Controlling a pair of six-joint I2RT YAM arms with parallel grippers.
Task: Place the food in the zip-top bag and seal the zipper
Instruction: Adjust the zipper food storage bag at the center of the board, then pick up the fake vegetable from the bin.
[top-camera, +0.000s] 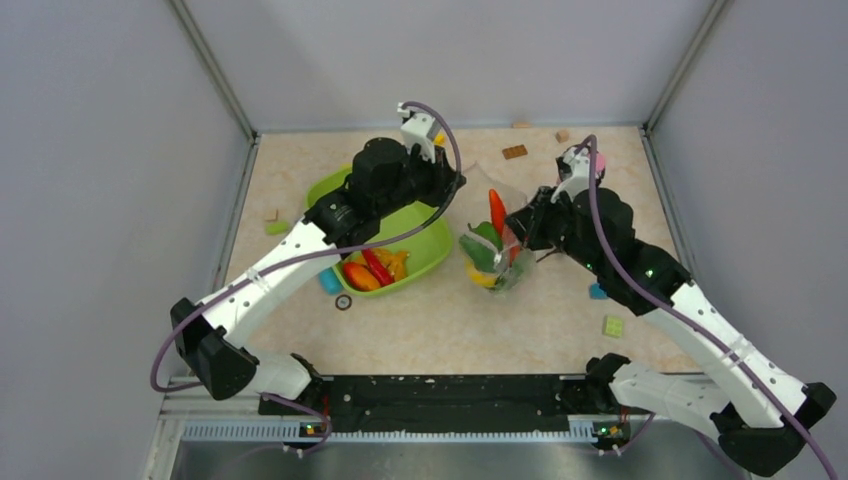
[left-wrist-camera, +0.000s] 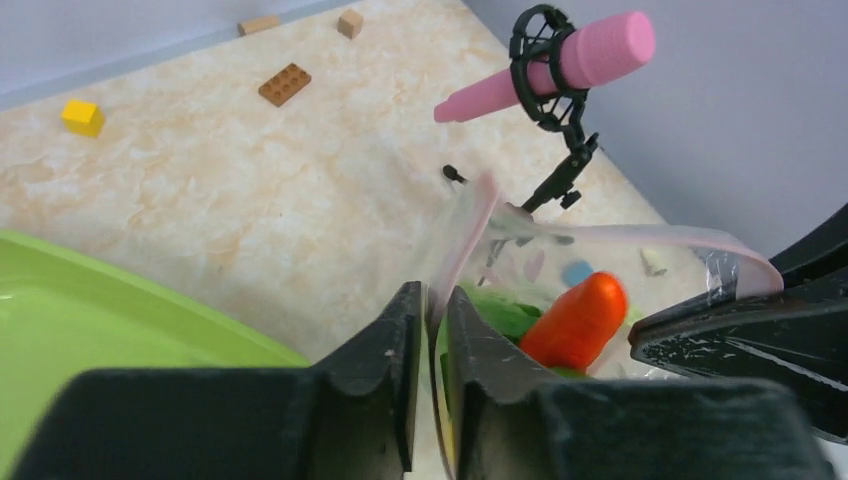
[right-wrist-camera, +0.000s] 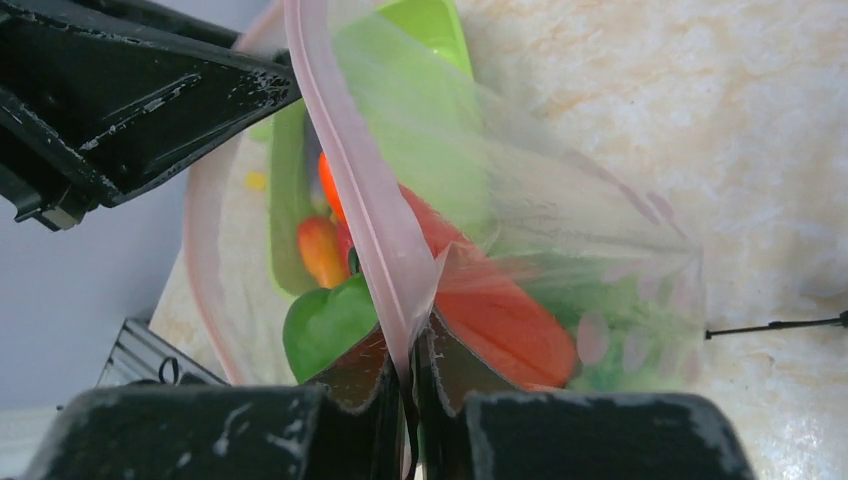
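The clear zip-top bag (top-camera: 495, 255) hangs open between my two grippers, just right of the lime-green tray (top-camera: 425, 255). An orange carrot (top-camera: 497, 210) sticks out of its mouth, with green food (right-wrist-camera: 325, 325) beside it. My right gripper (right-wrist-camera: 408, 335) is shut on the pinkish zipper (right-wrist-camera: 350, 170) at the bag's right side. In the left wrist view the left gripper (left-wrist-camera: 433, 292) stands a narrow crack open. The zipper edge (left-wrist-camera: 470, 225) runs loosely through that gap. A red chilli (top-camera: 377, 266) and orange pieces lie in the tray.
Loose blocks lie about: brown (top-camera: 514, 151) at the back, blue (top-camera: 597, 291) and green (top-camera: 613, 326) at the right, blue (top-camera: 330, 280) by the tray's front. A pink cylinder (left-wrist-camera: 560, 65) rides on the right arm. Grey walls enclose the table.
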